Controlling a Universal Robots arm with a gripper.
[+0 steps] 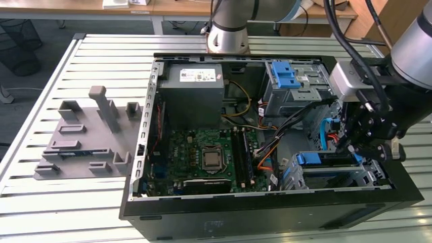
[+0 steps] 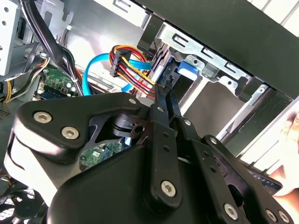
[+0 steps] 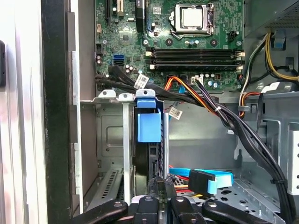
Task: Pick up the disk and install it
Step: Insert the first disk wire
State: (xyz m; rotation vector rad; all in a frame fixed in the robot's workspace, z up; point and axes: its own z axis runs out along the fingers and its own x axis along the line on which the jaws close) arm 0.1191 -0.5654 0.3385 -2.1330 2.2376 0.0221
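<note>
The disk (image 3: 148, 140) is seen standing on edge in the drive cage (image 3: 112, 140) at the front corner of the computer case (image 1: 202, 223); its bright blue frame and pull tab face up out of the bay, and in the exterior view the same blue end (image 1: 312, 159) is seen in the cage at the exterior view's right. It appears largely seated in its slot, though whether it is fully home cannot be told; its long axis is judged to run down into the bay, along the line of the tool's approach.

The tool (image 3: 159, 186) is placed directly over the disk's near edge; in both wrist views the fingers are drawn close together, nearly shut, with their tips (image 2: 163, 91) at the thin edge of the disk beside the blue frame; whether that edge is actually pinched or merely touched cannot be told. The disk thus lies straight ahead of the fingertips, not off to either side.

Beside the bay, a blue data cable (image 3: 205, 179) and a bundle of coloured power wires (image 2: 126, 63) lie near the fingers; the motherboard (image 3: 187, 42) lies beyond the cage. The case rests on a slatted tabletop (image 1: 40, 202); a grey fixture (image 1: 84, 136) stands beside it, at the exterior view's left.
</note>
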